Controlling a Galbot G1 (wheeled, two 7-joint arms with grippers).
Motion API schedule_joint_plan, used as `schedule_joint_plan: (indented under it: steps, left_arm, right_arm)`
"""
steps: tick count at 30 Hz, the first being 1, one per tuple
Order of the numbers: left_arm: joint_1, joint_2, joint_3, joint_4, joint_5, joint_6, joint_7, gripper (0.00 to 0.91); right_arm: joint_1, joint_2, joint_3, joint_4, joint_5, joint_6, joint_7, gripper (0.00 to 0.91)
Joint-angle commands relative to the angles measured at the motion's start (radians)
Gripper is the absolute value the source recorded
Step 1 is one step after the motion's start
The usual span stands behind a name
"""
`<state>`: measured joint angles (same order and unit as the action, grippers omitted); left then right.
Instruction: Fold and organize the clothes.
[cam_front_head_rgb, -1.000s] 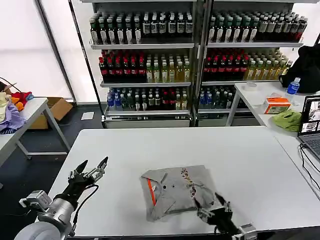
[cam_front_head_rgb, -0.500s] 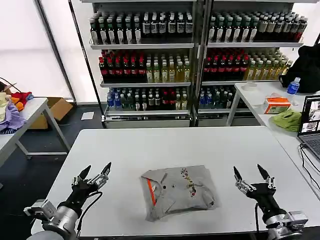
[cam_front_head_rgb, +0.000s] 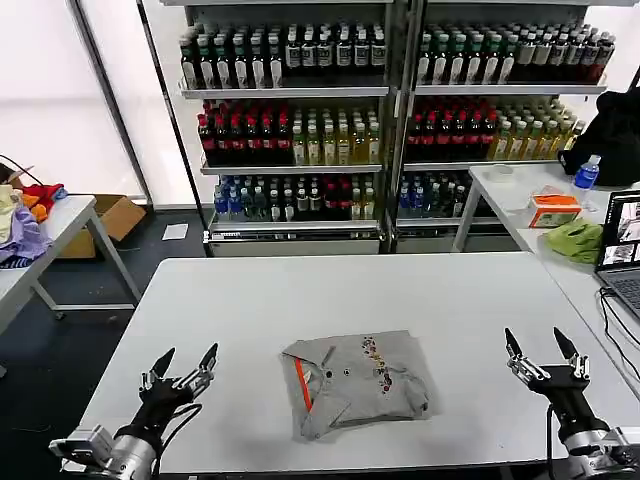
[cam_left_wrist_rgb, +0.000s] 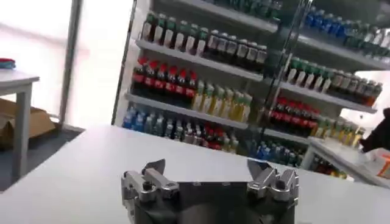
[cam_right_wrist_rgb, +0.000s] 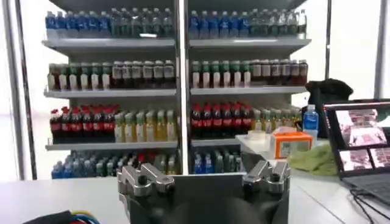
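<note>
Shirt (cam_front_head_rgb: 357, 381) sits folded near the front-centre of the white table (cam_front_head_rgb: 300, 290), roughly a square bundle, collar and orange-red placket stripe on its left part, small buttons and a multicoloured print across the middle. Soft grey knit, edges a bit lumpy, the front-left corner pokes out unevenly. Left gripper (cam_front_head_rgb: 181, 366) hovers over the table's front-left, fingers spread, holding nothing. Right gripper (cam_front_head_rgb: 546, 355) is at the front-right, well apart from the shirt, also splayed wide and empty. I read the fold as basically done, so the step in hand looks like tidying or moving the bundle. My plan: come in low from both sides, slide the fingers under the outer edges, not the top layer, and lift evenly so the layers don't slip. Table surface is smooth and matte, so the fabric should slide easily; I'd avoid dragging it by one corner.
</note>
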<state>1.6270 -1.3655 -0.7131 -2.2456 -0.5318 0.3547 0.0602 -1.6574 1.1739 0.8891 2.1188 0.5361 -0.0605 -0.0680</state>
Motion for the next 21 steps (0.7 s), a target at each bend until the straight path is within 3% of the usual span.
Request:
schedule_joint_plan:
  steps: [1, 21]
  left_arm:
    - [0.052, -0.026, 0.000, 0.024, 0.160, -0.139, 0.120, 0.907]
    - [0.038, -0.025, -0.034, 0.019, 0.202, -0.162, 0.246, 0.907]
  right_arm:
    - [-0.007, 0.020, 0.018, -0.038, 0.039, 0.054, -0.051, 0.907]
    - [-0.007, 0.013, -0.066, -0.013, -0.026, 0.041, -0.059, 0.907]
